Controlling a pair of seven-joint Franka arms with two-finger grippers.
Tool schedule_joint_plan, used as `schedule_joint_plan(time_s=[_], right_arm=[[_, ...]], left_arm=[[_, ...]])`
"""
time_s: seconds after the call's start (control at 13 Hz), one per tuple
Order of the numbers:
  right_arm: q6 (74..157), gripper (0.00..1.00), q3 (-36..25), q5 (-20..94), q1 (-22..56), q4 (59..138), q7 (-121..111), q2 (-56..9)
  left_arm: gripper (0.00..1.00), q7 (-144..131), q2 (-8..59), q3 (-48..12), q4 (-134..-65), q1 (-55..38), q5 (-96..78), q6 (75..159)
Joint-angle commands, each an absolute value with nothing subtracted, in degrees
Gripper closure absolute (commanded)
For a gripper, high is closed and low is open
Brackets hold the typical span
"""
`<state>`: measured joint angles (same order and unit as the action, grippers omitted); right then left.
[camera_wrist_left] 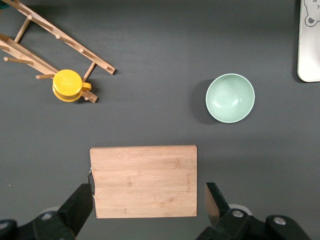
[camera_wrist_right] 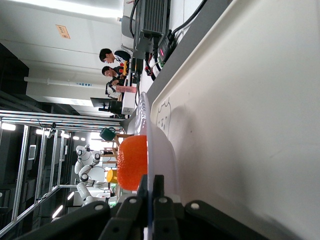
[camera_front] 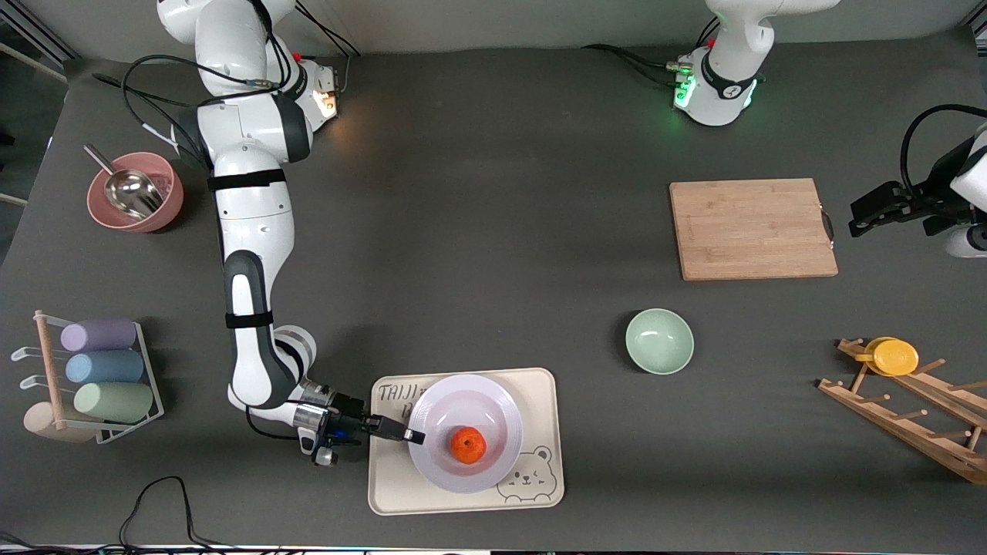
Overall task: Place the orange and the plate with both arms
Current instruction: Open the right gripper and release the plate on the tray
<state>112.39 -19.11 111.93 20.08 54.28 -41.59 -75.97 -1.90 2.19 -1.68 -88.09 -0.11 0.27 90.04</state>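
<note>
The pale-lavender plate point(camera_front: 465, 432) lies on the cream bear tray point(camera_front: 543, 401) near the table's front edge, with the orange point(camera_front: 468, 445) in it. My right gripper point(camera_front: 415, 437) is shut on the plate's rim at the side toward the right arm's end of the table. In the right wrist view its fingers point(camera_wrist_right: 143, 187) pinch the thin rim of the plate point(camera_wrist_right: 162, 145), with the orange point(camera_wrist_right: 132, 162) just past them. My left gripper point(camera_front: 854, 223) waits open and empty in the air beside the wooden cutting board point(camera_front: 752, 228); the left wrist view shows its gripper point(camera_wrist_left: 148, 201) over the board point(camera_wrist_left: 143, 180).
A mint-green bowl point(camera_front: 659, 341) sits between the tray and the board. A wooden rack point(camera_front: 910, 408) with a yellow cup point(camera_front: 893, 356) stands at the left arm's end. A pink bowl with a metal scoop point(camera_front: 136, 192) and a cup rack point(camera_front: 96, 378) stand at the right arm's end.
</note>
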Motion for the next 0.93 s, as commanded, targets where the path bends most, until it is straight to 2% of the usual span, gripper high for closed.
schedule_joint_plan(time_s=[0.0,0.23,0.85], right_arm=[[112.06,0.31,-19.07,111.54,19.95,52.47,-42.19,-76.12],[111.88,0.01,-19.25,110.75,19.95,52.47,-42.1,-75.06],[110.3,0.0,-19.77,100.74,19.07,56.95,-42.27,-68.04]], left_arm=[[0.0,-1.23,1.67,-1.05,-88.95,-0.97,0.09,91.05],[0.0,-1.32,1.67,-1.05,-88.94,-0.88,-0.09,90.97],[0.0,-1.32,1.67,-1.06,-88.86,-0.97,-0.26,91.23]])
